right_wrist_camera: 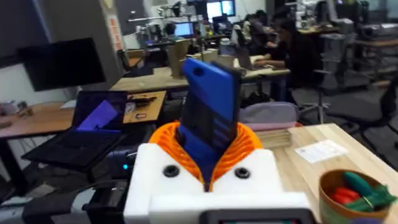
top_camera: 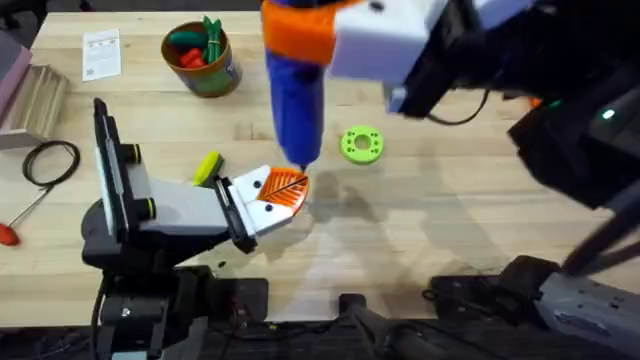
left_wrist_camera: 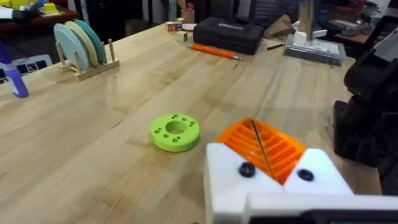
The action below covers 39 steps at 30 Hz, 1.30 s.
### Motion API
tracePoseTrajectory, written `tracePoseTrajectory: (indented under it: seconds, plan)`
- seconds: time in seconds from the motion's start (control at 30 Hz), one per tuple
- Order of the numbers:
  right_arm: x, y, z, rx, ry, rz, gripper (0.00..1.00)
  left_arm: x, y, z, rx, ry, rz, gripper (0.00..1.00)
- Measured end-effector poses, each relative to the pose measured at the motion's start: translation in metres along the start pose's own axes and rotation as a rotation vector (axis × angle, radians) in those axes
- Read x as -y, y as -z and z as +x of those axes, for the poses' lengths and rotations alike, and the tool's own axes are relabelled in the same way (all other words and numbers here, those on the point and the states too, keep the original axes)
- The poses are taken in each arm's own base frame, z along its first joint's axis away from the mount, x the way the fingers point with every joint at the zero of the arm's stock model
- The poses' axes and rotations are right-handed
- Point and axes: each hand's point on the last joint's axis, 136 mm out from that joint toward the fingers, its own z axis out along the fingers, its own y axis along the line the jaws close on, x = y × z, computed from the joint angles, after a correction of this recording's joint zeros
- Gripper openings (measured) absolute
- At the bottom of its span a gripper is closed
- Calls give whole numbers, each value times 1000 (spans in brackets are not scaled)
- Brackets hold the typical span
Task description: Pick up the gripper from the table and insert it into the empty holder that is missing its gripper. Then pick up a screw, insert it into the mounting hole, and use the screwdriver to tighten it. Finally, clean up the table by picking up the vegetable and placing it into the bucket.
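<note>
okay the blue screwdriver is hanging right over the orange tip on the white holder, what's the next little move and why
Probably move the screwdriver a touch left so its bit is over the white part of the holder. The right gripper is shut on it, the bit hangs in the air above the orange gripper on the holder, and it is not seated.

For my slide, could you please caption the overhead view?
Right hand holds the blue screwdriver upright, bit in the air above the orange gripper seated in the white holder.
</note>
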Motion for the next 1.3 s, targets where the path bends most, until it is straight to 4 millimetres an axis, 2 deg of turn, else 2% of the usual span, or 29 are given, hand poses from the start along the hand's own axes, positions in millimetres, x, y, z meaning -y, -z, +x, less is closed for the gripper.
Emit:
tracePoseTrajectory:
  seconds: [0.23, 0.67, 1.0, 1.3]
  plan:
    - [-21, -14, 7, 55, 67, -78, 26, 0, 0, 0, 0, 0, 0, 15]
    - [-19, -39, 34, 85, 104, -142, 26, 0, 0, 0, 0, 0, 0, 14]
    - [-30, -45, 44, 76, 162, -177, 26, 0, 0, 0, 0, 0, 0, 14]
    - [-27, -48, 52, 65, 189, -177, 26, 0, 0, 0, 0, 0, 0, 14]
